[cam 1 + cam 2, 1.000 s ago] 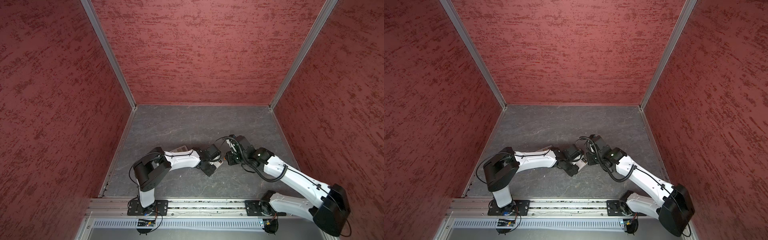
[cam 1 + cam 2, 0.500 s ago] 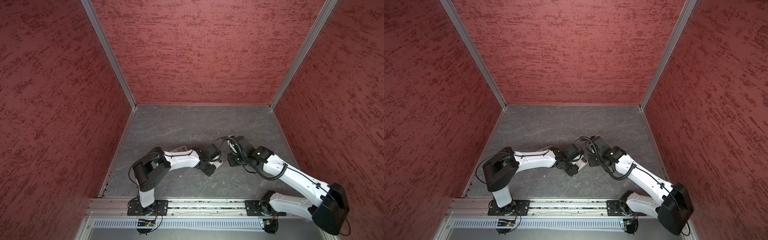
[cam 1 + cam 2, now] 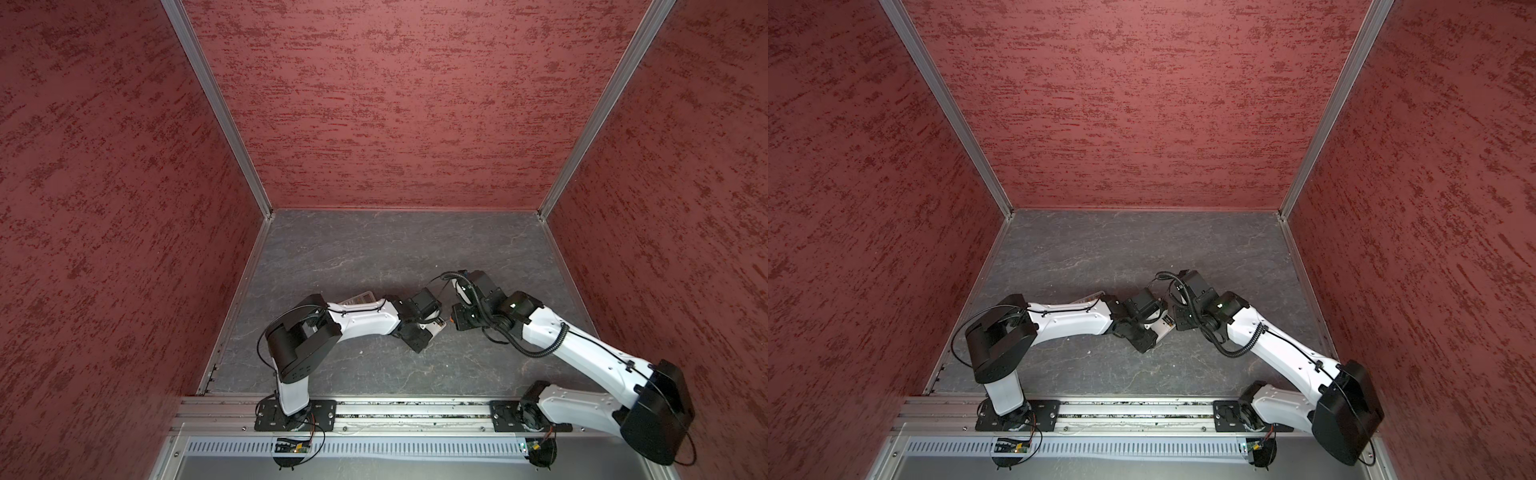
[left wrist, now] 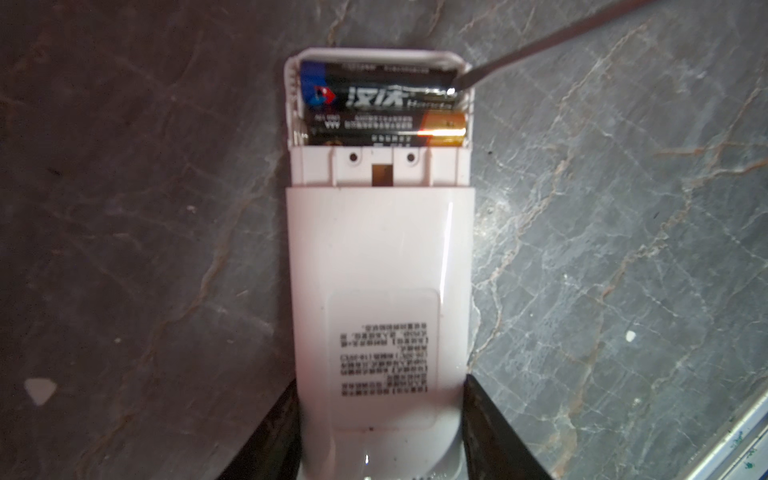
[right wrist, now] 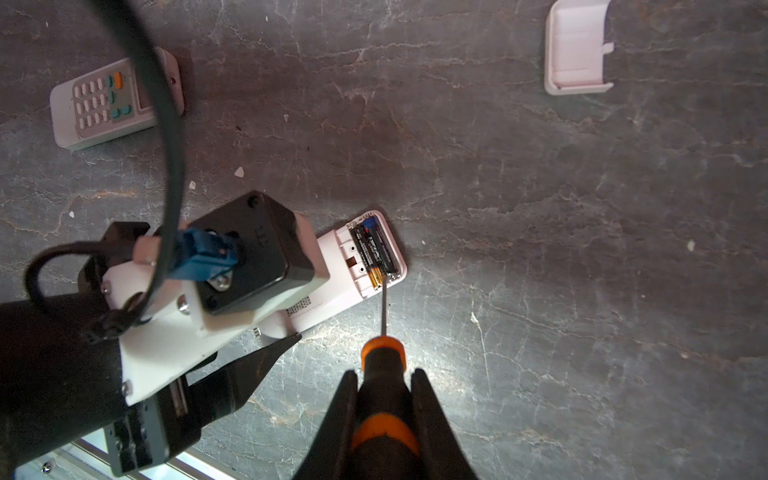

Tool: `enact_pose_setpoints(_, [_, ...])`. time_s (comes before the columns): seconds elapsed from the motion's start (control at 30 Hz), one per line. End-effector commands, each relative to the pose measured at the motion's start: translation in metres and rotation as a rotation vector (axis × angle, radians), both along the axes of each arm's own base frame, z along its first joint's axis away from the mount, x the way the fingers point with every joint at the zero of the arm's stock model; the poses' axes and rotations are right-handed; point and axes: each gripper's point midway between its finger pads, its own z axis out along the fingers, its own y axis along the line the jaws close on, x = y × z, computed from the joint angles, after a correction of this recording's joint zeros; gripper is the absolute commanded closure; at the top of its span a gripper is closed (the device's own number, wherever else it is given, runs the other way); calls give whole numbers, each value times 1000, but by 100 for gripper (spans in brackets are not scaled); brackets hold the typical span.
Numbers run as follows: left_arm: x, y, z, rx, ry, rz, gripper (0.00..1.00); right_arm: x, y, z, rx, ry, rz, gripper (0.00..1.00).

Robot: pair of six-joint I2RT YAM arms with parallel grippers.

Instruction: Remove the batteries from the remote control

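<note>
**Two batteries sit in the open remote, screwdriver tip at one end**

Two batteries (image 4: 382, 108) lie side by side across the uncovered compartment at one end of the white remote control (image 4: 380, 270). One is black with a blue end, the other black with a gold end. The remote lies back-up on the grey, veined surface (image 5: 540, 249), with its printed label facing the camera.

The left claw (image 4: 378, 392) grips the remote at the end away from the compartment, with one dark finger pressed against each long side.

The right claw (image 5: 384, 371) is closed around the black-and-orange handle of a screwdriver (image 5: 382, 353). The thin metal shaft reaches out to the compartment. Its tip touches the end of the blue-ended battery, the one nearest the remote's end wall, at the end away from the blue.

In both top views the two arms meet near the middle of the surface, and a corner of the white remote shows between them.

A second remote (image 5: 104, 104) lies buttons-up well apart from the first. A loose white cover (image 5: 577, 50) lies inner side up on the surface, far from both remotes.
</note>
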Motion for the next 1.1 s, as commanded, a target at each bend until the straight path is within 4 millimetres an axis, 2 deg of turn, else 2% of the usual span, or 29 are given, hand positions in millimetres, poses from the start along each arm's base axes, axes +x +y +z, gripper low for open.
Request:
enact_pose_setpoints(0.0, [-33, 36, -38, 148, 135, -16, 64, 5, 3, 3, 9, -24, -5, 100])
enact_pose_setpoints(0.73, [-32, 35, -38, 149, 133, -19, 64, -5, -6, -8, -13, 9, -22, 100])
enact_pose_setpoints(1.07, [-32, 35, -38, 151, 133, -18, 64, -5, -9, -2, -18, -2, -28, 100])
